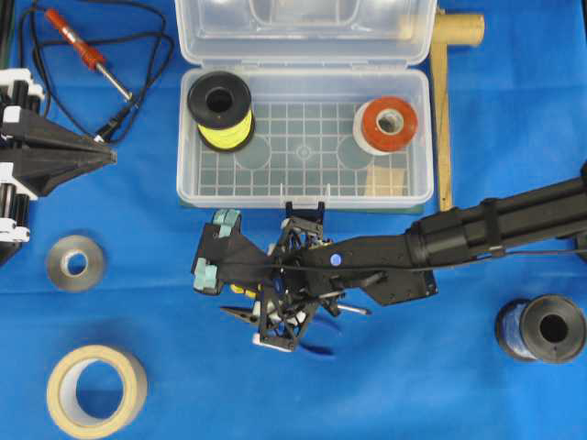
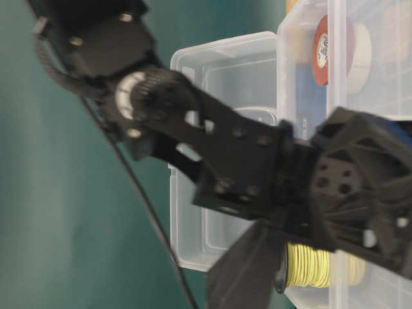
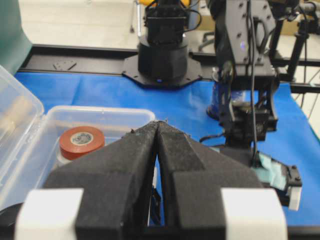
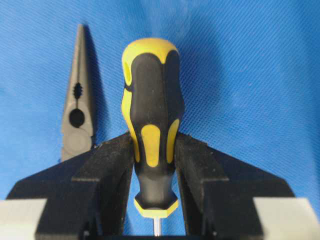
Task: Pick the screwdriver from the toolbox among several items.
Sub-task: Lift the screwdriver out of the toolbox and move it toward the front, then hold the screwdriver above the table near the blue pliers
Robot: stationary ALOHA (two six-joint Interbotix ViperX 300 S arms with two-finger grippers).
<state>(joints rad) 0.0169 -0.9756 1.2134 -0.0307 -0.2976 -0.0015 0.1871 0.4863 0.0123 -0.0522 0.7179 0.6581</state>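
The screwdriver (image 4: 151,120) has a yellow-and-black handle. My right gripper (image 4: 153,142) is shut on the handle's lower part, over the blue cloth. In the overhead view this gripper (image 1: 275,316) is in front of the toolbox (image 1: 183,183), outside it. The clear toolbox stands open and holds a yellow wire spool (image 1: 222,110), an orange-red tape roll (image 1: 387,124) and a tan wooden block (image 1: 385,179). My left gripper (image 1: 101,151) is shut and empty at the left, its fingers (image 3: 135,150) pressed together.
Needle-nose pliers (image 4: 77,107) lie on the cloth beside the screwdriver. A soldering iron (image 1: 83,46) with its cord lies at the back left. A grey tape roll (image 1: 75,263) and a masking tape roll (image 1: 96,390) lie front left. A dark spool (image 1: 541,328) lies front right.
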